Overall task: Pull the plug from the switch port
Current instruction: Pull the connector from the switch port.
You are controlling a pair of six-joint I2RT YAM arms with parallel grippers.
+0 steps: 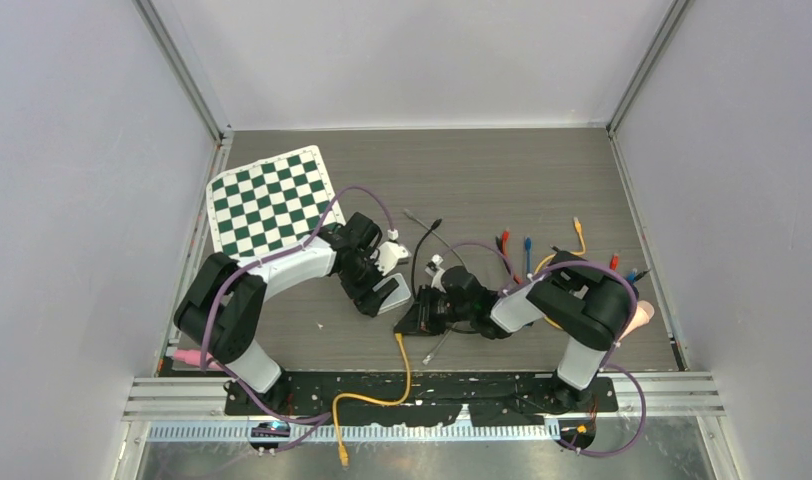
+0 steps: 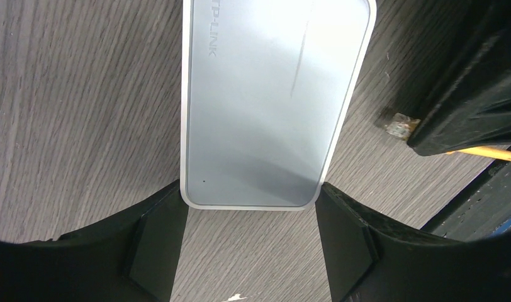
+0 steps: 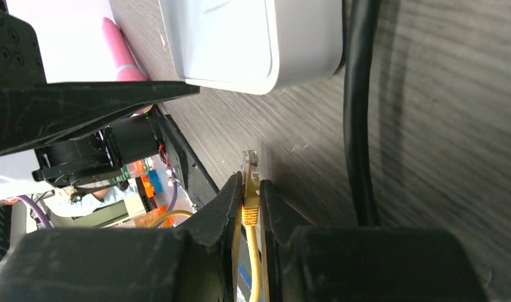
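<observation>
Top view: left arm bent at elbow, reached toward frame centre, left fingers down on switch. Right arm lay low, stretched leftward, right fingers just lower right of switch.

Left wrist view: fingers spread wide, pressed against both sides of switch's near end.

Right wrist view: fingers pinched yellow plug; plug sat apart from switch, out of port, over tabletop.

Raised grey letters "P-LINK" run along the left edge of the flat silver-grey rectangular plastic switch, cut off at the picture's top.
</observation>
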